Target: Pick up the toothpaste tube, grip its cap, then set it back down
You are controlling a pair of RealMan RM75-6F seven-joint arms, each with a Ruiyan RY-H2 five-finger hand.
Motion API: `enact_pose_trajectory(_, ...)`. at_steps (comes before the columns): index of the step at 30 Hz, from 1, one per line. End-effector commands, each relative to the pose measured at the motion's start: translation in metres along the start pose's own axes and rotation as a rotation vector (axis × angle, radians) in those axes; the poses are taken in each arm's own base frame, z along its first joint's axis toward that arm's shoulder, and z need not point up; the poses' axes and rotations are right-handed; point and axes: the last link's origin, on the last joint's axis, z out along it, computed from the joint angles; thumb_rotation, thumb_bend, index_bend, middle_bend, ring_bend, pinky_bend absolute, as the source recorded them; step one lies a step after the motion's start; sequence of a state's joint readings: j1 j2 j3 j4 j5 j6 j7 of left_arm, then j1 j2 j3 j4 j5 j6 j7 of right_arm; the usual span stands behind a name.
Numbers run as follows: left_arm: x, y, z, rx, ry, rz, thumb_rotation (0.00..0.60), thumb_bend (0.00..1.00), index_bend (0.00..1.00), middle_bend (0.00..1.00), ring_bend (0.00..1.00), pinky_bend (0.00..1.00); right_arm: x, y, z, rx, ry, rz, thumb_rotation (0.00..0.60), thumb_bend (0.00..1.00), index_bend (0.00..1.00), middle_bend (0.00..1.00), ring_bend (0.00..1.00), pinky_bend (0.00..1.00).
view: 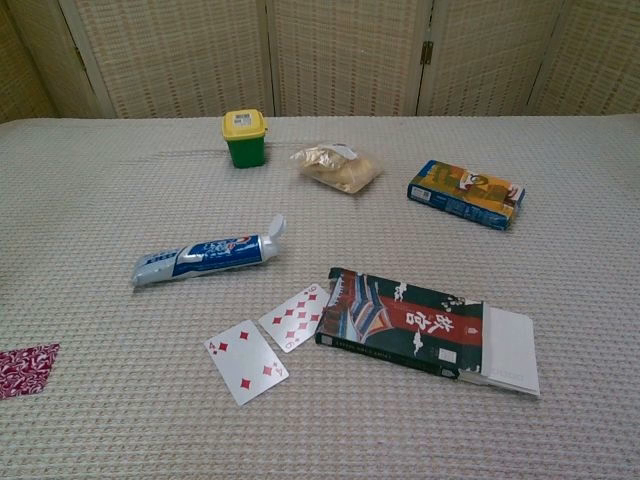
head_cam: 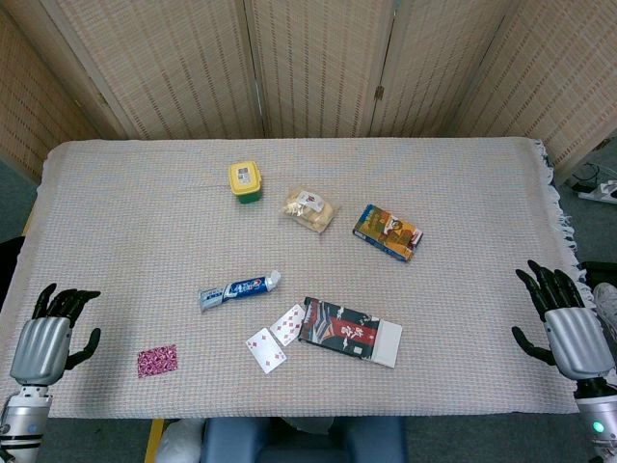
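Only the head view shows the hands. The left hand [head_cam: 43,338] hovers at the near left corner of the desk [head_cam: 145,241], fingers apart and lightly curled, holding nothing. The right hand [head_cam: 564,323] sits at the near right edge, fingers likewise spread and empty. Neither appears in the chest view, which looks across the cloth from low down and shows the objects' sides instead.

Nearest the front edge, toward the left, lies a small red patterned card [head_cam: 157,360], cut off at the frame edge in the chest view. Right of it, two playing cards [head_cam: 276,338] lie face up, close together, diamonds showing. Touching the farther card's right side is a dark box [head_cam: 350,331] with red and white print, lying flat; the chest view shows its side and slid-out white inner part.

Just beyond the cards, near the desk's middle, the toothpaste tube [head_cam: 238,288] lies on its side, well apart from both hands, crimped end to the left and cap [head_cam: 274,279] to the right. In the chest view the cap looks flipped open, its white lid standing up.

Farther back, a blue and orange box [head_cam: 388,231] lies to the right, a clear bag of snacks [head_cam: 309,209] sits centrally, and a green tub with a yellow lid [head_cam: 246,181] stands farthest.
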State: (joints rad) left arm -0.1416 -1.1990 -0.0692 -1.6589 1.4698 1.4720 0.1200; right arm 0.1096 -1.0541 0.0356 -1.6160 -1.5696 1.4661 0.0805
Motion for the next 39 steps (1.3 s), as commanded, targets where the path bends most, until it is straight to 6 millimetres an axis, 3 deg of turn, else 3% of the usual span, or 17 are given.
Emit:
enact_pose_trajectory(1,0.000,0.002,0.000,-0.009,0.024,-0.007,0.600,0.48,0.27,0.28,0.20,0.07,0.003,0.002,0.000,0.004,0.012,0.005,0.600,0.39,0.00,0.00,0.00,0.00)
enact_pose_trajectory(8,0.000,0.018,0.011,-0.080,0.027,-0.005,0.600,0.48,0.27,0.28,0.20,0.07,0.009,0.003,0.000,0.009,0.033,0.011,0.600,0.39,0.00,0.00,0.00,0.00)
enact_pose_trajectory(17,-0.008,0.056,0.048,-0.223,-0.027,-0.027,0.600,0.48,0.27,0.28,0.20,0.07,0.017,0.005,-0.001,0.003,0.056,0.008,0.600,0.40,0.00,0.00,0.00,0.00)
enact_pose_trajectory(21,-0.027,0.092,0.079,-0.321,-0.094,-0.057,0.600,0.45,0.28,0.28,0.21,0.07,0.017,0.005,-0.003,0.003,0.060,0.016,0.600,0.39,0.00,0.00,0.00,0.00)
enact_pose_trajectory(27,-0.056,0.123,0.101,-0.377,-0.155,-0.050,0.600,0.39,0.26,0.28,0.21,0.07,0.016,0.006,-0.005,0.000,0.054,0.024,0.600,0.39,0.00,0.00,0.00,0.00)
enact_pose_trajectory(34,-0.089,0.143,0.121,-0.386,-0.188,0.047,0.600,0.38,0.25,0.28,0.21,0.07,0.016,0.008,-0.005,-0.007,0.053,0.028,0.600,0.40,0.00,0.00,0.00,0.00)
enact_pose_trajectory(39,-0.108,0.144,0.131,-0.346,-0.214,0.089,0.600,0.37,0.25,0.28,0.21,0.07,0.015,0.009,-0.005,-0.012,0.050,0.030,0.600,0.39,0.00,0.00,0.00,0.00)
